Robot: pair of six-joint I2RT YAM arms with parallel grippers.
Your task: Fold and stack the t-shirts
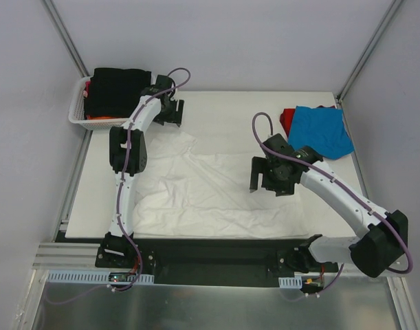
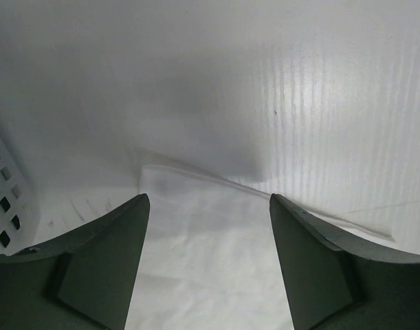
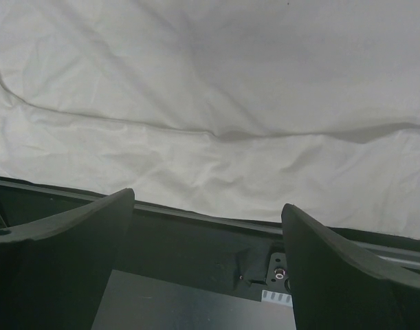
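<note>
A white table top (image 1: 227,110) fills the middle of the overhead view, closed in by a pale grey back wall (image 1: 216,41) and side walls at the left (image 1: 24,137) and right (image 1: 402,103), with slanting aluminium posts at the upper left (image 1: 67,38) and upper right (image 1: 370,49). Along the table's near edge runs a black base rail (image 1: 210,258), and below it a dull metal sheet (image 1: 210,306) spans the bottom of the frame. The light is soft and even, and in the left wrist view the table top is a ribbed white surface (image 2: 299,89) with a faint sheen.

A white lattice basket (image 1: 77,113) sits at the far left corner of the white table (image 1: 230,110).
</note>
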